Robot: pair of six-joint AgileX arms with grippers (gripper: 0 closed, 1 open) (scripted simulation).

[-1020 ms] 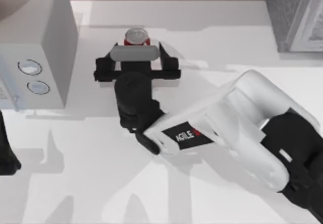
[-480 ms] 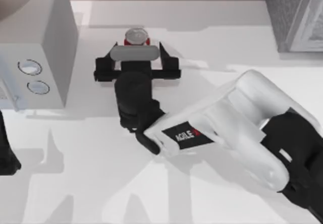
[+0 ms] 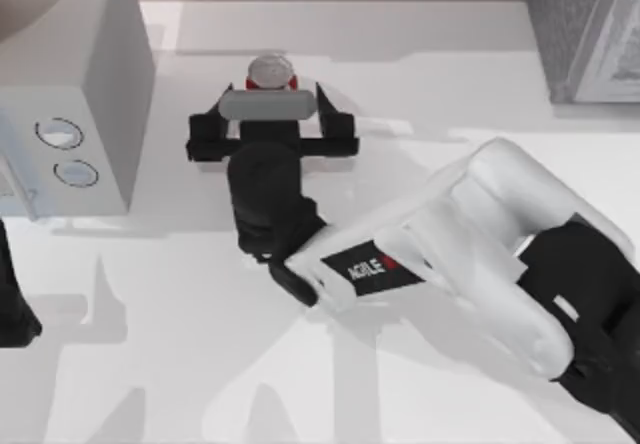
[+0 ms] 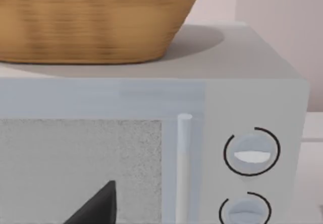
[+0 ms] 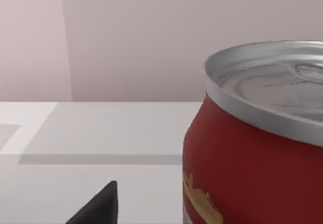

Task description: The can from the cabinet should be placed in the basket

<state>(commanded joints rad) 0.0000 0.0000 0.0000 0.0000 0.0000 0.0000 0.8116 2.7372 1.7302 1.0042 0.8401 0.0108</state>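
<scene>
White counter (image 3: 450, 74) spread under both arms, with the small upright red drink can with a silver top (image 3: 271, 70) standing on it, well apart from the large dark grey speckled cabinet (image 3: 580, 29). The right end effector (image 3: 271, 99) reached toward the can, its black fingers (image 3: 333, 124) spread wide on either side without touching it. A woven tan basket (image 4: 96, 19) sat atop the plain pale box with two round rings (image 3: 85, 94), beyond the can from the cabinet. The left arm (image 3: 12, 304) stayed by that box, its end effector's state impossible to tell.

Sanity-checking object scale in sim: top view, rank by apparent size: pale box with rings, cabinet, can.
1. Pale box with rings, largest as shown, though cut off by the frame.
2. Cabinet, also cropped, so its rank against the box is unsure.
3. Can, clearly smallest, between the right gripper fingers.
</scene>
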